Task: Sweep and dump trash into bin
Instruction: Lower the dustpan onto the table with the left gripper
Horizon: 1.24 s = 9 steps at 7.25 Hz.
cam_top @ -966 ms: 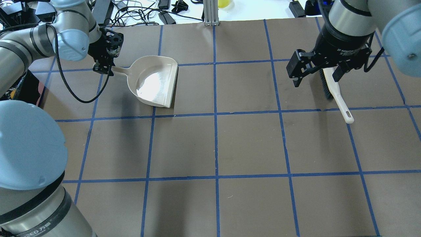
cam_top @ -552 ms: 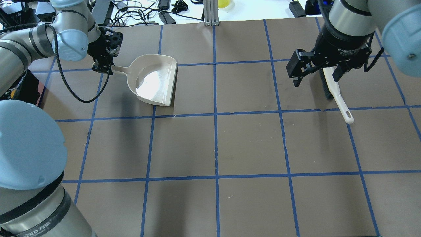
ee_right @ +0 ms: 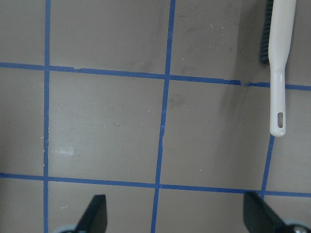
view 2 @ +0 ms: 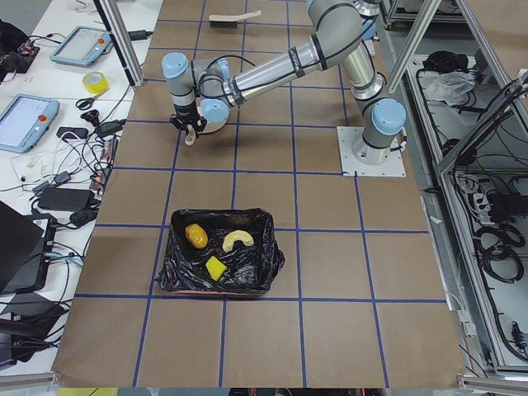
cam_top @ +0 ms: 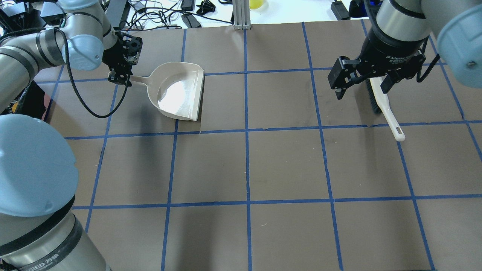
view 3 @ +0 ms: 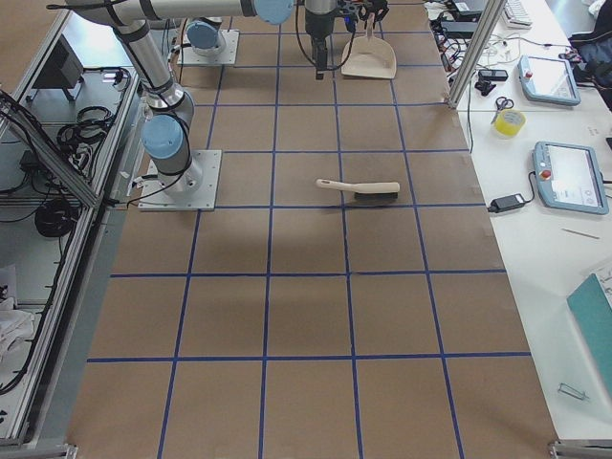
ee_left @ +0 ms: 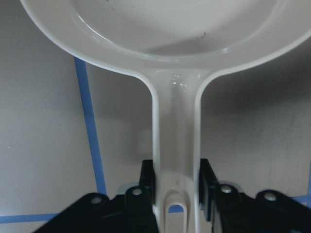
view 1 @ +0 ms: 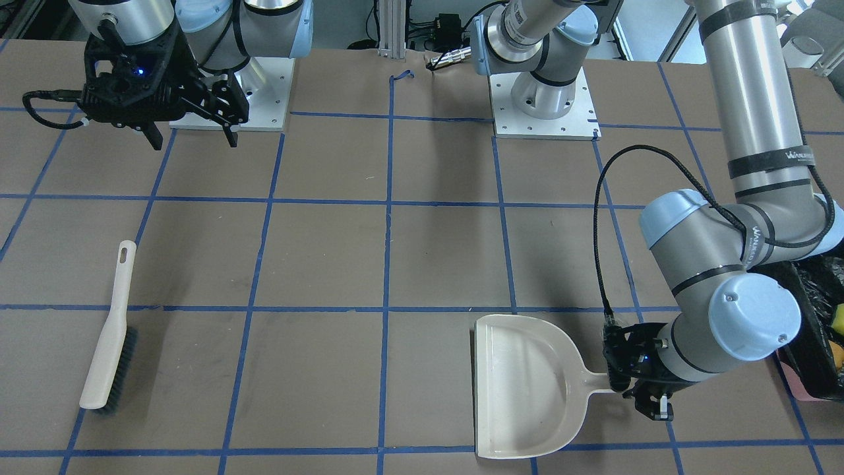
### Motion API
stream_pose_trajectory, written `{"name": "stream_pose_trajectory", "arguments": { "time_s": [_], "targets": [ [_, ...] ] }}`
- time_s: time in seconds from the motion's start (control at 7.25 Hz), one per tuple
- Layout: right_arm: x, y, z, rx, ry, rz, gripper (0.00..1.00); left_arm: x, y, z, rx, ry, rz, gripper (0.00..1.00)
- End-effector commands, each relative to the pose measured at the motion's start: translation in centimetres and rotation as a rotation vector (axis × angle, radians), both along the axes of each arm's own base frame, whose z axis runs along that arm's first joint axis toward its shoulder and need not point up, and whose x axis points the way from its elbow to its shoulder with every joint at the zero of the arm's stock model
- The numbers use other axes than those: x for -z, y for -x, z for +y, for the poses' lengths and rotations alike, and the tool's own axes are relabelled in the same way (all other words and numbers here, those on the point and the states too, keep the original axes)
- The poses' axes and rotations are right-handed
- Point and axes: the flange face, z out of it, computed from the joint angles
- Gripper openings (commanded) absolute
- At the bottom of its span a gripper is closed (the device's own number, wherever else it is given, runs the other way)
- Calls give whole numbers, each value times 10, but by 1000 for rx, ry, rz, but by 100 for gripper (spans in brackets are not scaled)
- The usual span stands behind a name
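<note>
The left gripper (cam_top: 119, 78) squeezes the thin handle of the smooth beige plastic dustpan (cam_top: 180, 92). The right gripper (cam_top: 362, 90) hangs wide open over the brown tabletop (cam_top: 286, 165), near a white bristly brush (cam_top: 388, 113). The shiny orange-brown lump (view 2: 195, 236), curved croissant piece (view 2: 238, 240) and yellow sponge wedge (view 2: 216, 267) lie inside the crinkly black-bagged bin (view 2: 264, 247).

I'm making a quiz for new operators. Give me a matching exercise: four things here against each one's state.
1 dustpan
2 brush
3 bin
4 right gripper

A open and empty
B holds three trash pieces
C lying loose on the table
D handle clamped in left gripper

Pairs: 1-D, 2-C, 3-B, 4-A
</note>
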Motion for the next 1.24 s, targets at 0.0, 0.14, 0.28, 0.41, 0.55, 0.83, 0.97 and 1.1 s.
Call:
{"name": "stream_pose_trajectory", "arguments": {
  "time_s": [0.0,0.14,0.28,0.41,0.55,0.83,0.97,1.1],
  "targets": [
    [-1,0,0,-2,5,-1,100,3,0,3,-3,-7,2,37],
    [-1,0,0,-2,5,-1,100,-2,0,4,-4,-1,0,37],
    [-1,0,-1,0,7,-1,100,-8,2,5,-3,7,2,37],
    [-1,0,0,0,5,-1,100,-8,2,6,-3,7,0,37],
    [-1,0,-1,-2,7,-1,100,-8,2,6,-3,5,2,46],
    [-1,0,-1,0,7,-1,100,-2,-5,6,-13,-5,4,66],
    [-1,0,-1,-2,7,-1,100,-4,-5,6,-20,-5,4,76],
    [-1,0,-1,-3,7,-1,100,-11,3,7,-41,4,2,77]
  ]
}}
